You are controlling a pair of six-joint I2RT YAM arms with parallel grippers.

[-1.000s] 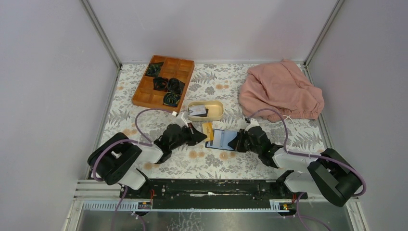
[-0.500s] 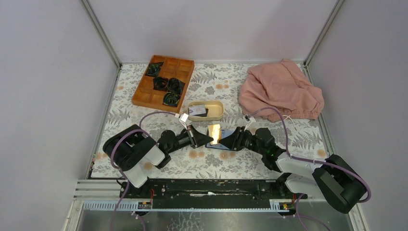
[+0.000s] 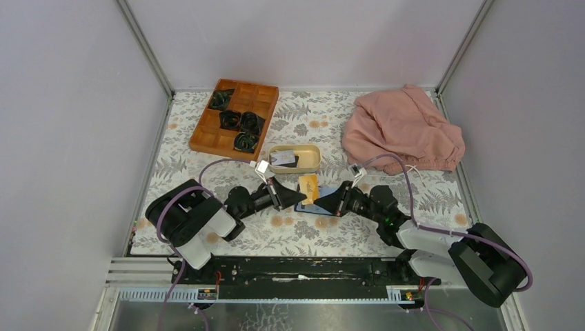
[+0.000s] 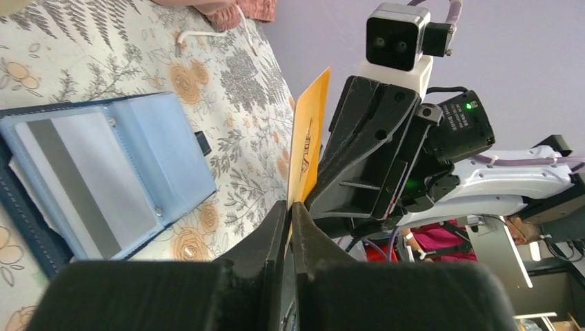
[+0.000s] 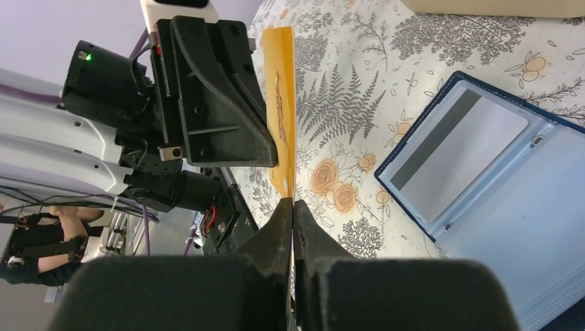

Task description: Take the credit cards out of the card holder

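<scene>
The card holder (image 3: 329, 190) lies open on the table, navy outside and light blue inside. A pale grey card with a dark stripe (image 4: 79, 176) sits in its pocket, also seen in the right wrist view (image 5: 455, 148). A yellow-orange card (image 3: 308, 186) is held in the air above the holder. My left gripper (image 3: 301, 199) and right gripper (image 3: 317, 202) meet tip to tip at it. The left wrist view shows the left gripper (image 4: 290, 207) shut on the card's (image 4: 308, 141) lower edge. The right wrist view shows the right gripper (image 5: 292, 204) shut on the same card (image 5: 283, 114).
A beige oval dish (image 3: 314, 164) behind the grippers holds a white card and a black card. A wooden compartment tray (image 3: 234, 114) with dark bundles stands at the back left. A pink cloth (image 3: 403, 131) lies at the back right.
Both arms reached inward and met. The right gripper left the wallet and moved left to the yellow card. The card now is held upright between both grippers.
</scene>
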